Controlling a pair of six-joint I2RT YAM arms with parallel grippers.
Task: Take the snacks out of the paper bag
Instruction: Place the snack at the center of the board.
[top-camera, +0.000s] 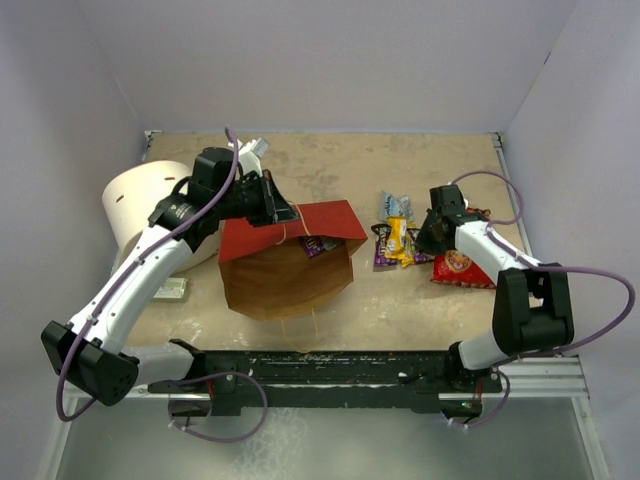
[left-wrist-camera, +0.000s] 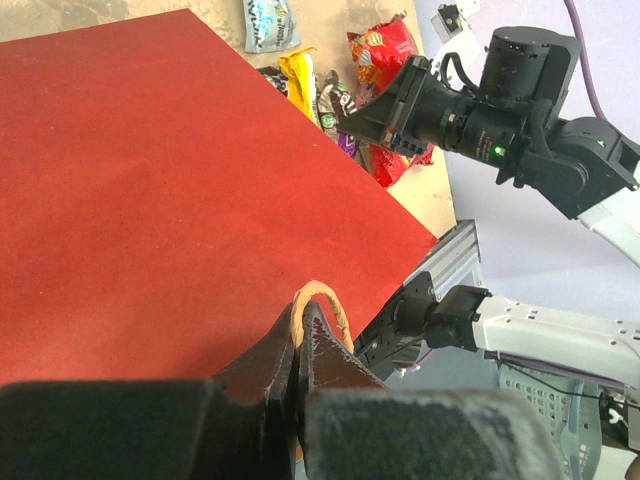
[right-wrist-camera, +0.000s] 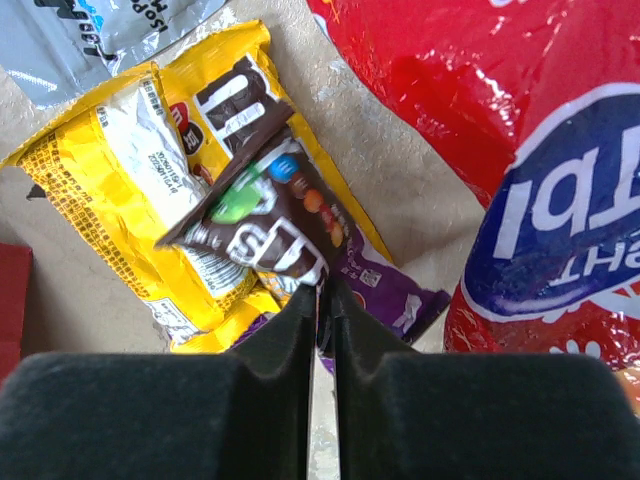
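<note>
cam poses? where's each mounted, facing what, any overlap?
Top external: above and behind left arm and right arm, both showing; looks down on table, paper bag, snacks.
Left wrist: on left arm, looks along the bag's red side toward the snacks; left hand pinching string handle shows, plus right arm.
Right wrist: looks down on snacks; right hand shows.
Shared: all three see the snacks.

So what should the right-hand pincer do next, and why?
Probably the right pincer should close and grip: its tips sit at the edge of the brown packet, already lying over the yellow packet outside. A purple packet shows in the mouth of the paper bag, waiting.
</note>
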